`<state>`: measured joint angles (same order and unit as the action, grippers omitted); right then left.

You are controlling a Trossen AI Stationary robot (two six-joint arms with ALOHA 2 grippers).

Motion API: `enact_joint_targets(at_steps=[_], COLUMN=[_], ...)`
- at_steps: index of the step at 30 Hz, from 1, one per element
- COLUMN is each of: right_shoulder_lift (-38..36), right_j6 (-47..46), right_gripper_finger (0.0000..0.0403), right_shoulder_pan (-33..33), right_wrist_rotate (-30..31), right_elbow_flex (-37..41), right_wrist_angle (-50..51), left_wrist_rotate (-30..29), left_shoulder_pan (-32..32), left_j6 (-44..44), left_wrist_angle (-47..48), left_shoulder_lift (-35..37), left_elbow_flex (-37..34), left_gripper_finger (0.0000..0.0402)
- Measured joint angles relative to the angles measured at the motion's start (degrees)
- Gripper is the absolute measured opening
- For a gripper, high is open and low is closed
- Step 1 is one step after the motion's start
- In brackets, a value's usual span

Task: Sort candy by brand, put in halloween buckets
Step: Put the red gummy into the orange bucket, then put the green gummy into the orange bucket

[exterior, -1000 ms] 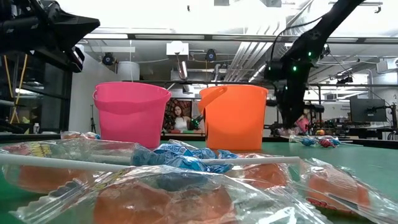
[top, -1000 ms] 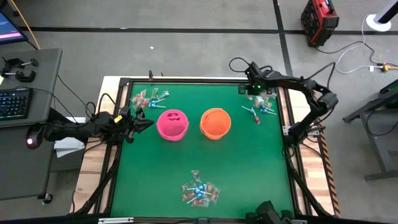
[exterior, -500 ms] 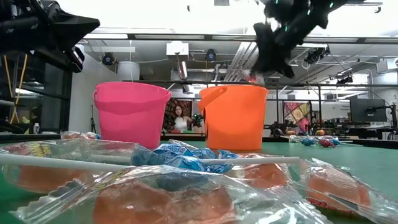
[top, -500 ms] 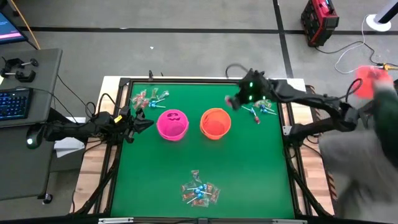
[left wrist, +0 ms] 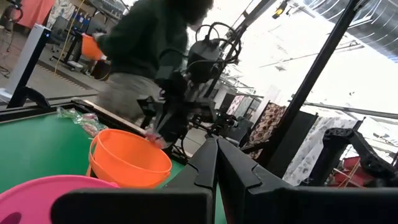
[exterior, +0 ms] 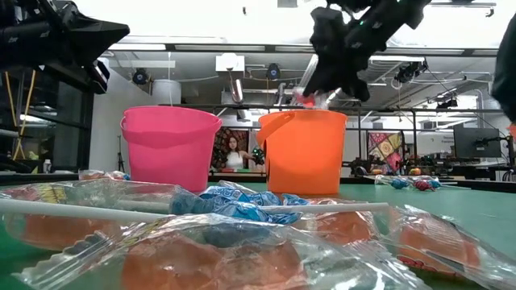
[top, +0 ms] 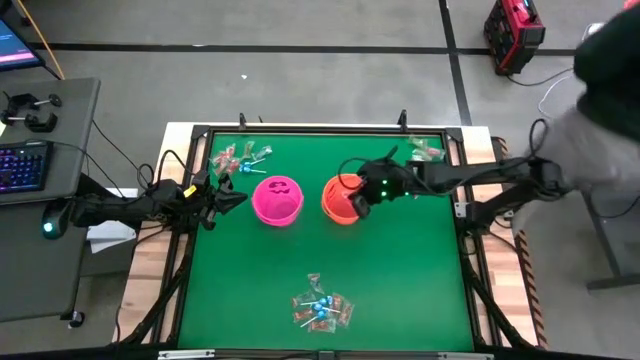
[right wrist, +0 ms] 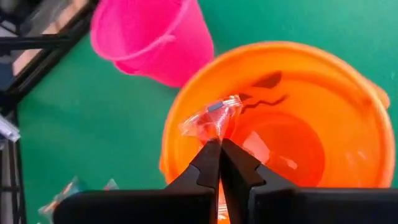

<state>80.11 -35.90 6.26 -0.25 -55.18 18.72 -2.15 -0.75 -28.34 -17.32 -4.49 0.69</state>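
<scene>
Over the orange bucket, the right gripper is clamped on a red-and-clear candy; its print's unreadable, and it sticks straight out past the fingertips. The left gripper is closed beside the pink bucket.

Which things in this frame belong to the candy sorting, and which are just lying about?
Part of the job:
- orange bucket
- pink bucket
- red-and-clear wrapped candy held by the right gripper over the orange bucket
- candy piles
- left gripper, shut beside the pink bucket

Lying about:
- keyboard
- red case on the floor
</scene>
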Motion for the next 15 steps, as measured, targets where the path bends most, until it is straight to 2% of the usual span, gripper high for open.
enact_joint_targets(at_steps=[4,11,15], right_shoulder_lift=[2.5,1.9,1.9], right_j6=[1.2,7.0,10.8], right_gripper_finger=[0.0039,0.0168,0.0222], right_shoulder_pan=[0.2,0.2,1.1], right_wrist_rotate=[-1.4,-0.2,-0.9], right_elbow_flex=[0.0,-0.4,-6.3], right_wrist_angle=[0.3,0.9,4.5], left_wrist_rotate=[0.0,0.0,0.0], left_shoulder_pan=[0.0,0.0,0.0], left_j6=[0.0,0.0,0.0], left_wrist_angle=[0.0,0.0,0.0], left_shoulder_lift=[0.0,0.0,0.0], left_elbow_flex=[0.0,0.0,0.0], left_gripper_finger=[0.0001,0.0001,0.0001])
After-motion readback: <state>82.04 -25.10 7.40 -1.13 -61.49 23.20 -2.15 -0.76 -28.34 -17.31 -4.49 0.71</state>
